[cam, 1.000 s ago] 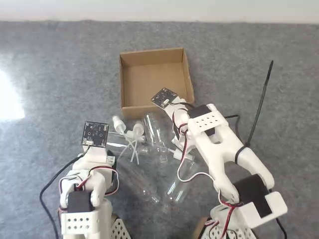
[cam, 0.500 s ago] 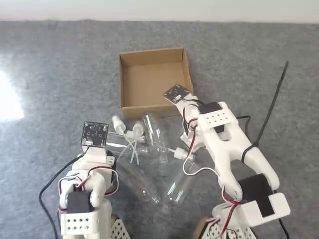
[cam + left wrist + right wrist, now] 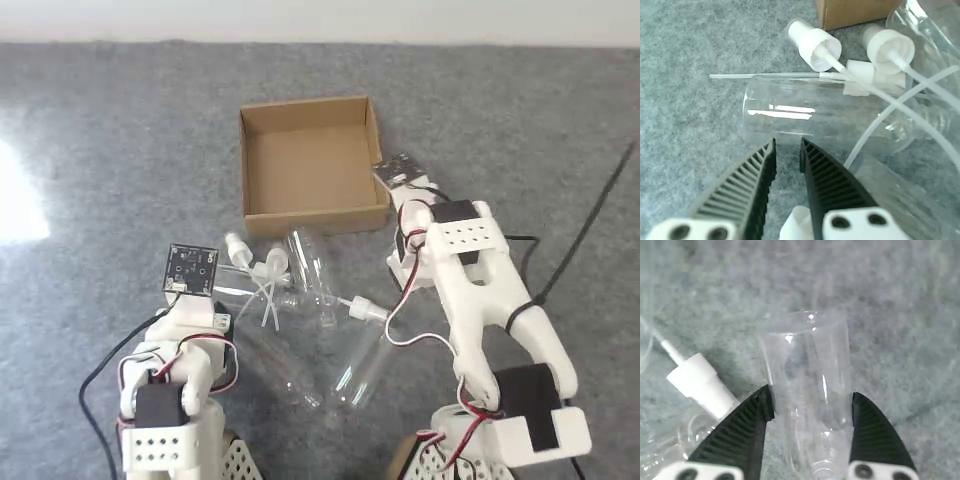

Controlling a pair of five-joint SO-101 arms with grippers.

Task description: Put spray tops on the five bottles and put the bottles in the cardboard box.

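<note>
High view: right hand [image 3: 810, 401], bottle [image 3: 807, 355] clamped, swung rightward.

One cardboard box [image 3: 308, 160]. Five clear bottles [image 3: 312, 266] — four lying between the two grippers, the fifth bottle [image 3: 810, 365] clasped in the right gripper [image 3: 812, 396]. At least four white spray tops [image 3: 815, 47] — three just beyond the left gripper [image 3: 787, 145].

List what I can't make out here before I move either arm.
- High view: the clear bottles overlap in a pile; their count and which carry spray tops is unclear.
- High view: the right arm's wrist hides what its end effector holds.
- Right wrist view: the held bottle is cut off by the frame edge, so its neck is unseen.
- Left wrist view: the cardboard box is cut to one corner.
</note>
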